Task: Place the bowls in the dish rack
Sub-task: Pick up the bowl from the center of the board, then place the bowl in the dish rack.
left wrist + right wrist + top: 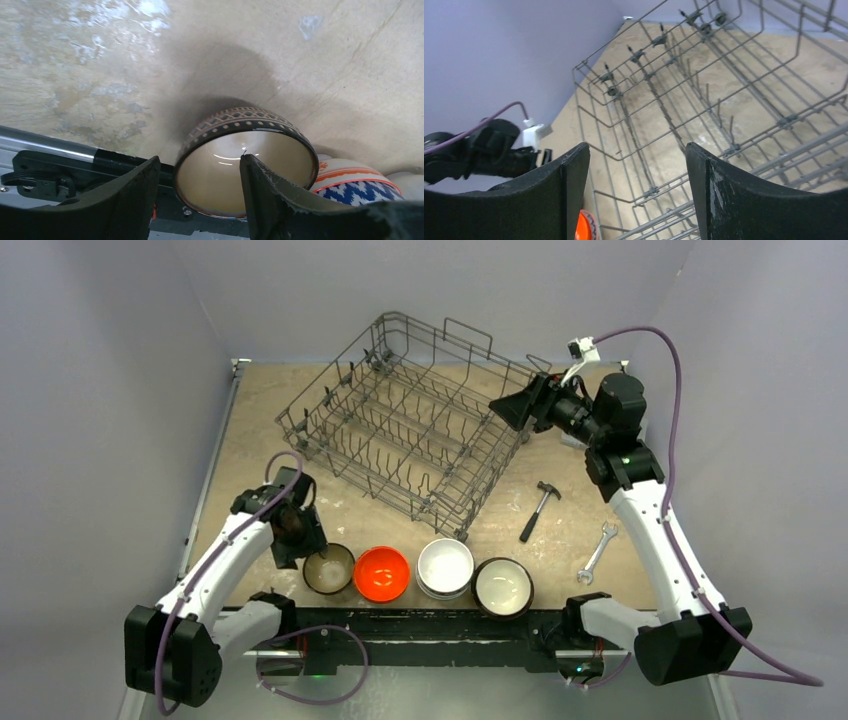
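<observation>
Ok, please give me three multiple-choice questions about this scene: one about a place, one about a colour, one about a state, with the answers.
1. Where does the hammer lie?
A) on the table, right of the dish rack
B) inside the rack
C) in a bowl

2. What colour is the bowl standing directly beside the brown patterned bowl?
A) teal
B) black
C) orange-red

3. How is the right hand?
A) shut on a bowl
B) open and empty
C) shut on a tool

Answers:
1 A: the hammer lies on the bare table between the dish rack and the wrench.
2 C: the orange-red bowl is its neighbour in the near row.
3 B: its fingers stand apart over the rack's wires, with nothing between them.
</observation>
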`<state>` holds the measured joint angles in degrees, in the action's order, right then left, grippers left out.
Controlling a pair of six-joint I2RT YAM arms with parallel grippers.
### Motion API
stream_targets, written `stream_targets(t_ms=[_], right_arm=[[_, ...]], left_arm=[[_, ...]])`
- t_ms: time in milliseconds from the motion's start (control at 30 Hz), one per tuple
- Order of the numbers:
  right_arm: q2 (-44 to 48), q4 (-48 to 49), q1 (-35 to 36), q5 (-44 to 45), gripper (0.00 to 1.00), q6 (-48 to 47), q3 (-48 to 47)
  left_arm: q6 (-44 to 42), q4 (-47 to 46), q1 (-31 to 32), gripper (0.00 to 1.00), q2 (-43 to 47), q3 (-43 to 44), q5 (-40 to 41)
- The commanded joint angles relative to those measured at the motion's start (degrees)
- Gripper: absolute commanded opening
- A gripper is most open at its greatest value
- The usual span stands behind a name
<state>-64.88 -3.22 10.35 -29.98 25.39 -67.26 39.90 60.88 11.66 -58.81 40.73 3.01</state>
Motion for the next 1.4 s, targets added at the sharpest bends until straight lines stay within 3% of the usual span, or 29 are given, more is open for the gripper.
stream_targets(t_ms=[0,367,533,633,700,1100,1233,1367], right_arm=[[1.0,5.6,0.9,-6.3,0.73,2.7,0.4],[-0.4,6.2,6.5,-8.7,0.73,2.8,0.3],[-1.2,6.3,9.3,-8.8,0.73,2.5,0.5],[-1.3,6.1,10.2,-9.1,0.74,2.2,0.9],[-1.2,6.0,10.4,-9.5,0.76,2.1,1.2],[-0.1,7.7,11.7,-12.3,0.87,0.6,4.6],[-0.7,7.7,12.5,-13.4,0.89,0.0,5.2],[-1.1,7.4,13.4,-13.7,0.89,-0.9,5.4]], left_arm=[[5.6,-1.5,6.8,0.58,-1.9,-0.8,2.8],[10.6,-7.4,10.0,0.51,-2.1,-5.1,1.6],[11.7,-11.6,10.1,0.35,-1.5,-8.3,-0.9],[12.0,-11.9,10.1,0.05,-0.8,-8.1,-0.4],[12.4,-10.7,10.1,0.00,0.2,-7.1,1.2],[10.7,-0.7,10.1,0.00,4.6,9.8,14.2],[7.7,-2.4,10.1,0.00,6.8,15.1,14.4],[3.3,-10.7,10.1,0.00,10.8,17.4,9.7]])
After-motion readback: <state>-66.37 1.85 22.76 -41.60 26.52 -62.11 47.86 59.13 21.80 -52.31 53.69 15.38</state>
